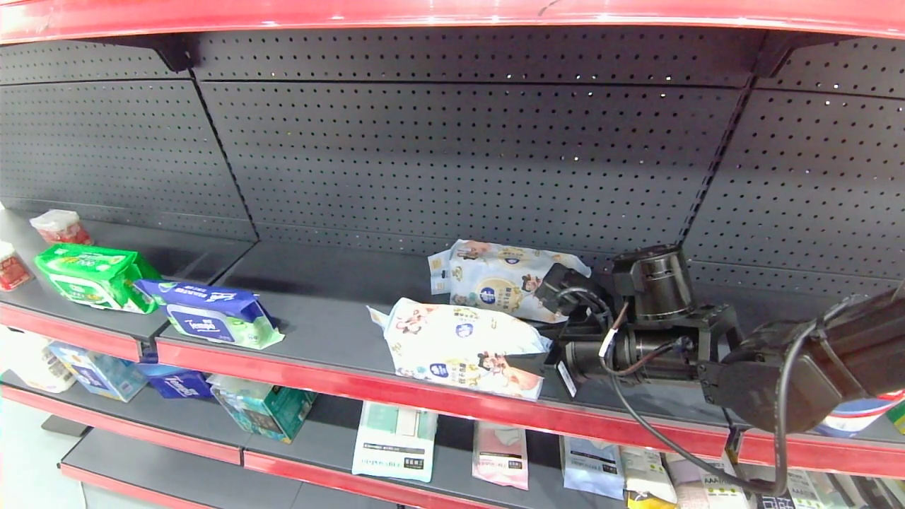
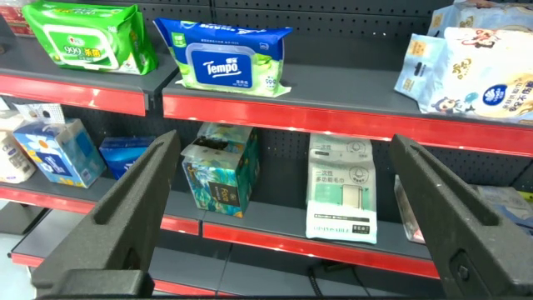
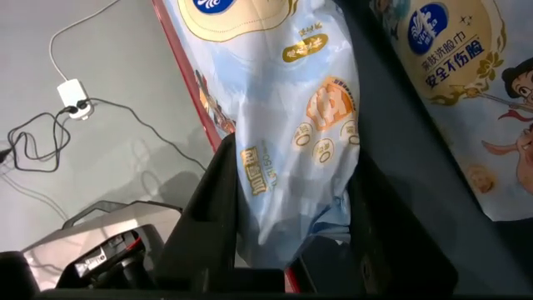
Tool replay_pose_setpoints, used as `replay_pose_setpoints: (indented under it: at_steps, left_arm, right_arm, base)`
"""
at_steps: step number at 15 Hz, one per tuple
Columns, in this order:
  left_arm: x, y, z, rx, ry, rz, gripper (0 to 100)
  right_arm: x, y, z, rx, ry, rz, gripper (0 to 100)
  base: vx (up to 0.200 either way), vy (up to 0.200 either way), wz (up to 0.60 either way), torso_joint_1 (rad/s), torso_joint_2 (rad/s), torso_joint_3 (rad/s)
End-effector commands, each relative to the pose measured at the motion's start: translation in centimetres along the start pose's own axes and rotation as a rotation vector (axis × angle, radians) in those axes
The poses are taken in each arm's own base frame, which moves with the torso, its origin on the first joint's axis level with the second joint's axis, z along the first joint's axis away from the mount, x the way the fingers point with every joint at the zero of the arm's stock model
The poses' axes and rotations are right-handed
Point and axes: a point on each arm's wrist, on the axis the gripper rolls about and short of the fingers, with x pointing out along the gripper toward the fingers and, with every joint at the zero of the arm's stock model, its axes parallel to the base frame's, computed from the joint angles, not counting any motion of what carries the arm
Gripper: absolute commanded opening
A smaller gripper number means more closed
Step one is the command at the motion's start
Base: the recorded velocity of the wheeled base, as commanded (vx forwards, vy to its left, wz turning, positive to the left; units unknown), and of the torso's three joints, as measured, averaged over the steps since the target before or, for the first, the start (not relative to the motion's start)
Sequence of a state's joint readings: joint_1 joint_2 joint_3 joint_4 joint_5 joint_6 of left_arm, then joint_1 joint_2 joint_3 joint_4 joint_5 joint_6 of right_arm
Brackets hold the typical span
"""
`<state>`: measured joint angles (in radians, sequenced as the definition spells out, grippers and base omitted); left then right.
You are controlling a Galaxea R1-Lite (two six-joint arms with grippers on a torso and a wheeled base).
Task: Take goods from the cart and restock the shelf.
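Where right gripper clamps pouch, plug below.

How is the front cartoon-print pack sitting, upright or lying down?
Lying down: the front pack rests on its broad side on the shelf, one end between the right gripper's fingers.

In the head view a finger of the right end effector hides a bit of the front pouch. The arm covers a corner of the rear pouch and most of a red-and-white container. The left edge cuts a small jar.
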<state>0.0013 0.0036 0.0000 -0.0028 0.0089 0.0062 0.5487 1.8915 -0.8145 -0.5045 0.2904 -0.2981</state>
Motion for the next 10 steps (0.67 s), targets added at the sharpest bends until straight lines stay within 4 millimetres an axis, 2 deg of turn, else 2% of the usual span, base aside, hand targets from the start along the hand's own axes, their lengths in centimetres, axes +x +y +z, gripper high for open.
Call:
replay_pose_setpoints:
  at_steps: [1, 10]
  left_arm:
    - [0.0, 0.0, 0.0, 0.0, -0.001, 0.001, 100]
    - [0.0, 0.0, 0.0, 0.0, -0.001, 0.001, 100]
  right_arm:
    - [0.07, 0.48, 0.31, 0.0, -0.005, 0.004, 0]
    - [0.31, 0.64, 0.07, 0.008, 0.007, 0.006, 0]
  base:
    - [0.0, 0.0, 0.0, 0.0, 0.0, 0.0]
    - [0.0, 0.0, 0.0, 0.0, 0.0, 0.0]
